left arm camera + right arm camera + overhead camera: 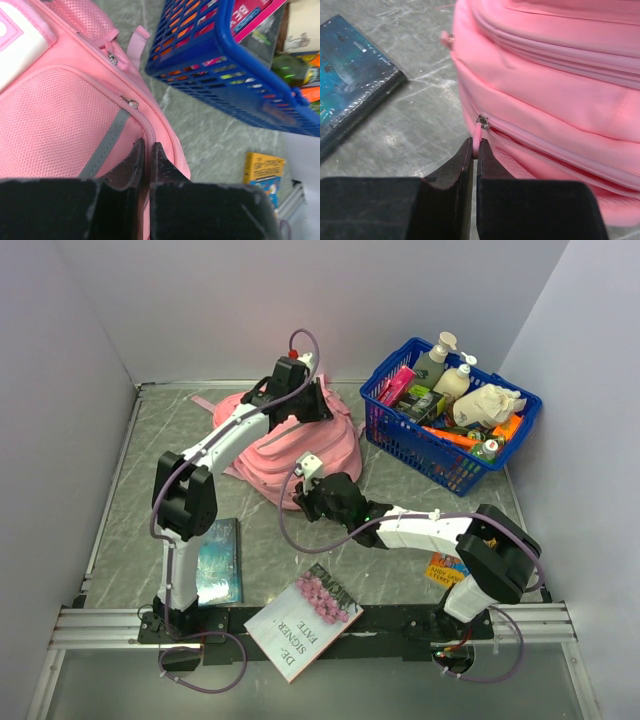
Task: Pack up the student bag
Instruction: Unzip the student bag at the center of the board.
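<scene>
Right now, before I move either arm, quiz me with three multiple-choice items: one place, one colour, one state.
1. From the top view, where is the blue basket relative to the student bag?
A. left of it
B. right of it
C. on it

2. The book beside the left arm is:
A. yellow
B. red
C. teal-blue

3. The right claw is:
A. open
B. shut on the bag's zipper pull
C. shut on a book

Answers: B, it sits right of the bag; C, its cover is teal-blue; B, its wrist view shows it pinching the pink pull.
</scene>
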You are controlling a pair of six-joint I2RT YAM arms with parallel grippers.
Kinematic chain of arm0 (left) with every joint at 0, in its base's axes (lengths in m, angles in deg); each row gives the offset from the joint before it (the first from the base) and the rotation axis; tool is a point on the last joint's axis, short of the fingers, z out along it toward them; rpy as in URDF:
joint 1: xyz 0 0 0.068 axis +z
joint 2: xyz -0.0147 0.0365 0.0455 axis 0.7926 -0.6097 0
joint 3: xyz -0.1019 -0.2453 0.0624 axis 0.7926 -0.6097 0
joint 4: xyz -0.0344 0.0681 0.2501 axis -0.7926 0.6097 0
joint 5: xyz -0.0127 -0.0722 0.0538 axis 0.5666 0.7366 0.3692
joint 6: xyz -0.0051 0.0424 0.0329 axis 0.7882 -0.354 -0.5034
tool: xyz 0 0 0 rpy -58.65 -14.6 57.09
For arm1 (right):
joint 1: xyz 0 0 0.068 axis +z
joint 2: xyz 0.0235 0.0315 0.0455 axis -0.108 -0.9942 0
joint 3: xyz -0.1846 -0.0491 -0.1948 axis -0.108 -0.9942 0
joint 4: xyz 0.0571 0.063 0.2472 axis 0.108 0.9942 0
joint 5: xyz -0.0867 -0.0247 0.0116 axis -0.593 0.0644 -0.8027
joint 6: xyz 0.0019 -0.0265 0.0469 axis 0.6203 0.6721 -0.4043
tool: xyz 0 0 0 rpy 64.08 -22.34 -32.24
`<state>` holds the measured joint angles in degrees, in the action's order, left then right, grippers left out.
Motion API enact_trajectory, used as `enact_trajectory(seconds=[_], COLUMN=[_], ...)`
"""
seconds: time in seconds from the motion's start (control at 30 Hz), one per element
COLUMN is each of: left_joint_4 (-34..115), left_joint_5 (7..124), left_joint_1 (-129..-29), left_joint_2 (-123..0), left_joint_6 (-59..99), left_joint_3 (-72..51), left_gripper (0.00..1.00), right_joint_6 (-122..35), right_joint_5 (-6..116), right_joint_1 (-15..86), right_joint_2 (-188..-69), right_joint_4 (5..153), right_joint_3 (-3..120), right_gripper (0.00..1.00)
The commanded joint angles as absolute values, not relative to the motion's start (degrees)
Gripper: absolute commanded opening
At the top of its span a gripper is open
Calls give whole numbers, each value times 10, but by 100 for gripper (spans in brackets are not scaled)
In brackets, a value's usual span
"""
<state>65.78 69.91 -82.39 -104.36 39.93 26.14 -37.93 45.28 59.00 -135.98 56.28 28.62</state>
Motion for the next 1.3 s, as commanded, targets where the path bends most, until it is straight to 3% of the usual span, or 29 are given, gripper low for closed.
enact_trajectory(seconds=[0.0,0.23,0.63,0.73,0.77,0.83,0.9,1.1,1.27], left_joint_4=[571,586,434,409,409,408,394,372,383], left_joint_5=[764,772,968,978,978,975,970,969,971], left_joint_1=[-825,-794,-742,-741,-740,-733,-728,-716,-695], left_joint_2=[-1055,-1031,-982,-978,-977,-973,-970,-949,-935], left_joint_6=[479,431,625,633,630,630,641,672,656], left_joint_3=[331,336,248,224,219,207,193,170,173], left_gripper=[1,1,1,1,1,1,1,1,1], right_joint_6=[-385,-385,-372,-373,-373,-372,-372,-358,-364], right_joint_5=[471,529,536,537,532,521,526,517,497], right_joint_1=[607,610,644,644,644,639,634,631,625], right_joint_2=[-1366,-1376,-1526,-1532,-1529,-1516,-1516,-1539,-1503], right_joint_4=[499,453,407,413,417,403,392,402,395], right_joint_3=[304,284,409,409,405,381,376,409,371], right_gripper=[0,0,1,13,27,38,41,36,41])
